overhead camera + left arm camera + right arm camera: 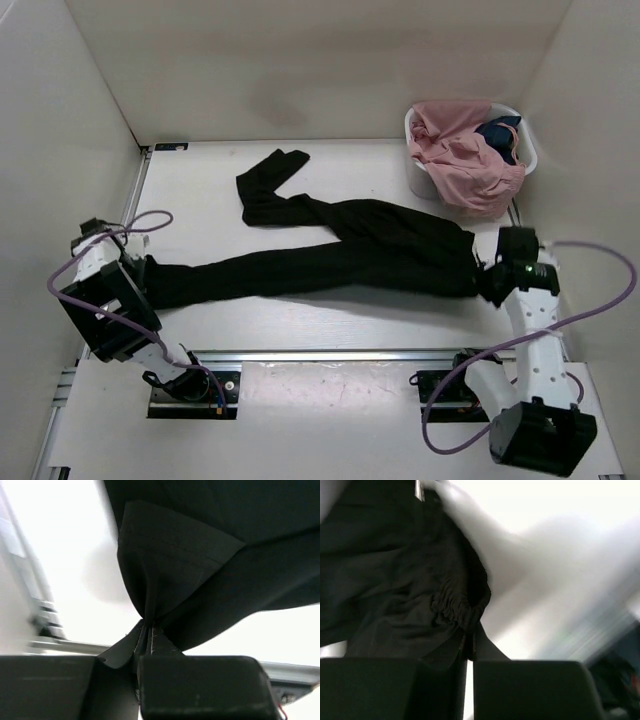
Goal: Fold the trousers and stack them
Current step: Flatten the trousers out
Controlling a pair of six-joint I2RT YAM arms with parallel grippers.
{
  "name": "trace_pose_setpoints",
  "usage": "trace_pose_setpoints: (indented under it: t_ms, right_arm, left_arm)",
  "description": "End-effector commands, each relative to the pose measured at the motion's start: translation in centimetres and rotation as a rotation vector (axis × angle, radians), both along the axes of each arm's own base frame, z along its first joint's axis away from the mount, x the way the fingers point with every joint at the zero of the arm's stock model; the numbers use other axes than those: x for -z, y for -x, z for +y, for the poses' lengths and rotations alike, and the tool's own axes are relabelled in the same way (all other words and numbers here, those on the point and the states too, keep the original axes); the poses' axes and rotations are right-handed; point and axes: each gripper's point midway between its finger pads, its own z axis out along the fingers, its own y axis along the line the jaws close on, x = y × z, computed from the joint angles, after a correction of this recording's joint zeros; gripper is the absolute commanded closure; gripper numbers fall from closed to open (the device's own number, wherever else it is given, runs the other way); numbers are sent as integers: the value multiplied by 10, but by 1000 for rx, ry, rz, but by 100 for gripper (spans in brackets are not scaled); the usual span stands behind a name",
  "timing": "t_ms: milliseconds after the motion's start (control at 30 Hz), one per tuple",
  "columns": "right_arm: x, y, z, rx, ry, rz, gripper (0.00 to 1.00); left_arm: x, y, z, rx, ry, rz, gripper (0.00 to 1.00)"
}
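Note:
The black trousers [350, 255] lie stretched across the white table. One leg runs left to my left gripper [140, 275], the other bends up toward the back left. My left gripper [148, 630] is shut on the hem of the near leg [170, 560]. My right gripper [490, 280] is shut on the gathered waistband at the right end; the elastic waistband [457, 605] bunches right above its closed jaws [470, 640]. The cloth hangs taut between both grippers.
A white basket [420, 180] at the back right holds a pink garment [460, 150] and a small dark blue garment [498, 135]. White walls enclose the table on the left, back and right. The rail with the arm bases runs along the near edge.

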Motion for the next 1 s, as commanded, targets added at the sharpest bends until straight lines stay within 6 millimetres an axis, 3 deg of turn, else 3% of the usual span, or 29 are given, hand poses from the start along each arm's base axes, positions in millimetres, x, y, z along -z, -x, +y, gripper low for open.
trace_pose_setpoints:
  t_ms: [0,33,133,200,333,500,767,967]
  right_arm:
    - [52,54,-10,141,-28,152,100]
    - [73,68,-11,180,-51,193,100]
    - [99,89,-8,222,-80,241,100]
    - [106,95,-9,254,-90,260,100]
    - [106,99,-21,288,-33,277,100]
    - [96,103,-41,364,15,286,100]
    - [99,107,-46,426,17,296,100]
    - [97,114,-48,446,37,327,98]
  left_arm:
    - [15,24,-5,31,-26,62,86]
    - [24,35,-8,38,-25,100,86]
    - [31,49,-7,42,-49,152,86]
    - [32,52,-4,38,-74,158,86]
    - [31,58,1,32,-104,171,86]
    - [18,56,30,-26,-155,129,86]
    - [28,77,34,-41,-152,185,86]
    - [33,101,36,-62,-135,223,66]
